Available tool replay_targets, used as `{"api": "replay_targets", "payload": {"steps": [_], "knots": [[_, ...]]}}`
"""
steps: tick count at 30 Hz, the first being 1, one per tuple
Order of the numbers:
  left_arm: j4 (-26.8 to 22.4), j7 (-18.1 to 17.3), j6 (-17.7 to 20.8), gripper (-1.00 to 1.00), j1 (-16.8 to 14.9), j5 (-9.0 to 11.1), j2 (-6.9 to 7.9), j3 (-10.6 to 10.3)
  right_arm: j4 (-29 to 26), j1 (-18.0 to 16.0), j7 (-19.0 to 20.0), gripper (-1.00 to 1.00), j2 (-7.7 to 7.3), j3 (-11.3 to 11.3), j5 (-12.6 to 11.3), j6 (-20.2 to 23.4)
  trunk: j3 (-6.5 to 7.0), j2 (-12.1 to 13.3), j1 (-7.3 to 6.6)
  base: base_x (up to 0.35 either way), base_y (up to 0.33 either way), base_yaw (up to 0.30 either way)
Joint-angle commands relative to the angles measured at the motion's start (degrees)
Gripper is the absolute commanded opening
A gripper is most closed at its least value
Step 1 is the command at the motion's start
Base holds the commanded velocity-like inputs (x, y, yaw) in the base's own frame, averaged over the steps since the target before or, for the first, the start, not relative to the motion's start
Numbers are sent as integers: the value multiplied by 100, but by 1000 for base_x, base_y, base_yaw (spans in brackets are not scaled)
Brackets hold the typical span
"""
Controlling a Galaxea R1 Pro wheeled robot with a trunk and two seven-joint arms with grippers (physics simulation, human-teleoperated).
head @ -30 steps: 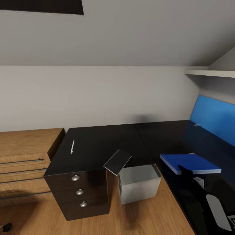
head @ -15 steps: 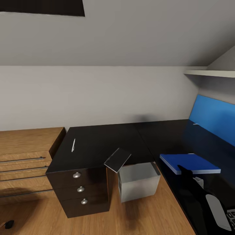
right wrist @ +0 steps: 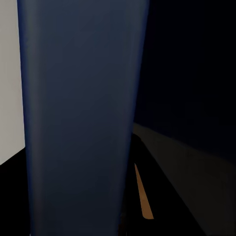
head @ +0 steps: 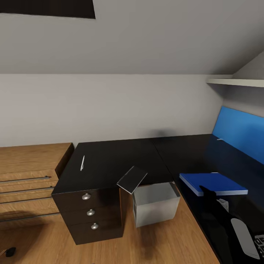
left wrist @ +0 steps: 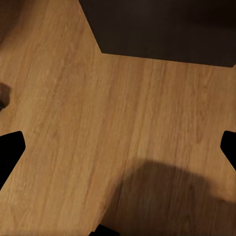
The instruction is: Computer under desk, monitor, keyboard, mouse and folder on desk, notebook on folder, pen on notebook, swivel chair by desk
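Note:
The glossy black L-shaped desk stands against the wall, with its dark drawer unit below. The thin white pen lies on the desk top. The small grey notebook tilts over the desk's front edge. Under the desk stands the pale computer. My right gripper is shut on the near edge of the flat blue folder, held level over the desk's right wing. Up close the folder shows between the fingers. Over the wood floor my left gripper stands open, with nothing between its fingers.
Light wooden low shelving adjoins the desk on the left. A blue wall panel and a white shelf line the right wall. A small dark object lies on the floor at the lower left.
The whole head view has shifted a little, so the camera moved. The folder kept its place beside my right arm. Over the last half second nothing visibly changed.

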Motion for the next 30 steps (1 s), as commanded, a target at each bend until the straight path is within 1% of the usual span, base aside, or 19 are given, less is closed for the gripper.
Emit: {"api": "replay_targets", "payload": {"steps": [1,15,21,30], "knots": [[0,35,-40,100,-8,61,5,-48,16,1,-66,-100,2,-8,21,39,-6,-3,0,0,0,0],[0,38,-40,100,-8,77,13,-39,102,-3,-66,-100,0,2,30,40,-6,-3,0,-20,0,0],[0,38,-40,100,-8,95,13,-39,99,1,-67,-100,-6,2,30,46,-6,-3,0,-138,0,0],[0,38,-40,100,-8,103,12,-39,95,-1,-73,-100,-7,10,30,46,-6,-3,0,-14,0,0]]}}
